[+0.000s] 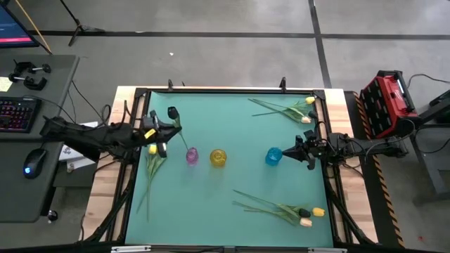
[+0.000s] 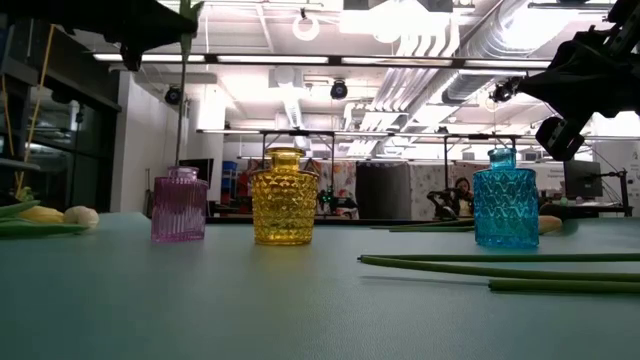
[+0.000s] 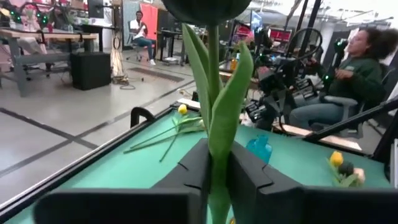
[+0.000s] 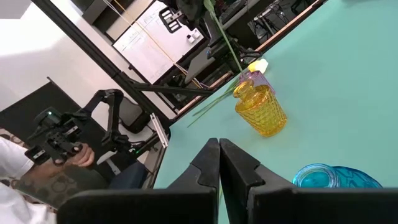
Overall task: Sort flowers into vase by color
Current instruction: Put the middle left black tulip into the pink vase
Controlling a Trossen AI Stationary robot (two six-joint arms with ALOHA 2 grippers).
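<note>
The left gripper (image 3: 214,171) clamps a black tulip (image 1: 172,112) whose stem reaches down into the purple vase (image 1: 191,155) just beyond it, while farther off the yellow vase (image 1: 218,158), blue vase (image 1: 273,156) and closed right gripper (image 1: 301,150) wait, many tulips unsorted.

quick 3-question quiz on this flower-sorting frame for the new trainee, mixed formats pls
1. True or false: the left gripper is shut on the stem of a black tulip.
2. Multiple choice: which vase stands nearest the right gripper? A) pink vase B) yellow vase C) blue vase
3. Fill in: in the high view, the three vases stand in a row, with the ____ one in the middle.

Key:
1. True. The left wrist view shows the gripper clamped on the green stem, with the dark bud above.
2. C
3. yellow
</note>
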